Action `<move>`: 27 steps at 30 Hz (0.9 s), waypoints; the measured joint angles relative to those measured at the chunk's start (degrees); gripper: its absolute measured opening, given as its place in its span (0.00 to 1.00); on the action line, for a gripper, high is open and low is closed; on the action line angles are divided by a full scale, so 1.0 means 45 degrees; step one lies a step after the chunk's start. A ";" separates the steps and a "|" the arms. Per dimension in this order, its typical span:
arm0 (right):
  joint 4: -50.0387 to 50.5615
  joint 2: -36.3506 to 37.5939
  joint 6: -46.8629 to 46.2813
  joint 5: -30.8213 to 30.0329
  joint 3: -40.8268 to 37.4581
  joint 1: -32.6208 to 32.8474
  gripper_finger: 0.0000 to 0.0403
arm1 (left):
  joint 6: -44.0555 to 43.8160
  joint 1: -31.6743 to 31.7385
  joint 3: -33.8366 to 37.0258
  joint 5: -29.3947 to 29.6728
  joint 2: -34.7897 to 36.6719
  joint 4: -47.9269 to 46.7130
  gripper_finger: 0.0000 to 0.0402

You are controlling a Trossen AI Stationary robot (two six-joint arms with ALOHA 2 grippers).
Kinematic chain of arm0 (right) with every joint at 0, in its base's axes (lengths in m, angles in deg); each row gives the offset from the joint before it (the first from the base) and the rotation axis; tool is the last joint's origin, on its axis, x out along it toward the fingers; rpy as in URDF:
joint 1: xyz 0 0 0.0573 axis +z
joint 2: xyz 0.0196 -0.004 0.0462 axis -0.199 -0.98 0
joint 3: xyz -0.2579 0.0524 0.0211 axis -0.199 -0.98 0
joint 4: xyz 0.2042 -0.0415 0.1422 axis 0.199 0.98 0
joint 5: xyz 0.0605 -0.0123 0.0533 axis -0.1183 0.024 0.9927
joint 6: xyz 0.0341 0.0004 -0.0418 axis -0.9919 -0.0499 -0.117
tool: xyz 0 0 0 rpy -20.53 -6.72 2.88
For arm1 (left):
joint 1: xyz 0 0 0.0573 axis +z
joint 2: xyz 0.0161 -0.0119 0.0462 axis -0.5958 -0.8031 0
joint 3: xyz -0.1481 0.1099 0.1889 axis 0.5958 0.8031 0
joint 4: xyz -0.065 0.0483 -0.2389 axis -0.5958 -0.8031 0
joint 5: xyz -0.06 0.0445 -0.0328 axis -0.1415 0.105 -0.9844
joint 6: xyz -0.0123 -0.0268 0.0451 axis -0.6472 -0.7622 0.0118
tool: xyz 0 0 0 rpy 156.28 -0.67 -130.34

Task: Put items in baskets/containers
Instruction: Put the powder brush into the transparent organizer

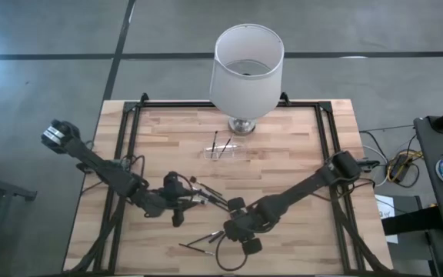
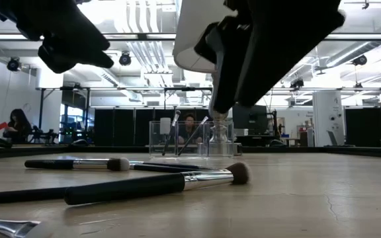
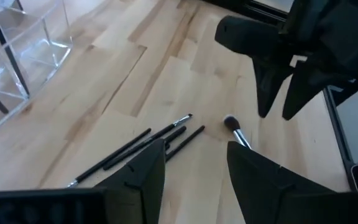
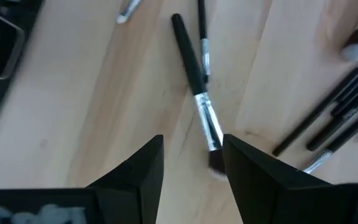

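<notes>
2 slim brushes (image 1: 220,145), clear boxy holder (image 1: 223,151)

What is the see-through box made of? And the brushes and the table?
The see-through box looks like clear hard plastic: glossy edges, room visible through it; could be glass. The brushes seem to have smooth black handles, probably plastic or painted wood, with a shiny silvery metal-looking band and soft dark bristles. The table looks like pale wood: joined strips with grain.

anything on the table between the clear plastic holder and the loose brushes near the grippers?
No: in the high view it is bare wood between the clear plastic holder and the thin dark loose brushes beside the left gripper.
</notes>
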 joint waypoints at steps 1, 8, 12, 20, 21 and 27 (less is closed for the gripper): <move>-0.0020 -0.0074 0.0130 -0.0025 0.0000 0.0000 0.40 | -0.0054 0.0000 -0.0102 0.0005 -0.0151 0.0019 0.41; -0.0595 -0.0926 0.0674 -0.0072 0.0084 -0.0035 0.40 | -0.0238 -0.0049 -0.0282 0.0074 -0.0591 0.0012 0.41; -0.0614 -0.1256 0.0579 -0.0299 0.0083 -0.0146 0.40 | -0.0433 -0.0049 -0.0235 0.0155 -0.0642 0.0012 0.41; -0.0730 -0.1402 0.1011 -0.0233 0.0083 -0.0463 0.40 | -0.0434 -0.0049 -0.0132 0.0294 -0.0647 -0.0048 0.41; -0.0748 -0.1451 0.1011 -0.0061 0.0087 -0.0519 0.39 | -0.0423 -0.0049 -0.0132 0.0328 -0.0647 -0.0062 0.41; -0.0785 -0.1789 0.1085 0.0335 0.0063 -0.0667 0.34 | -0.0409 -0.0049 -0.0127 0.0335 -0.0647 -0.0249 0.41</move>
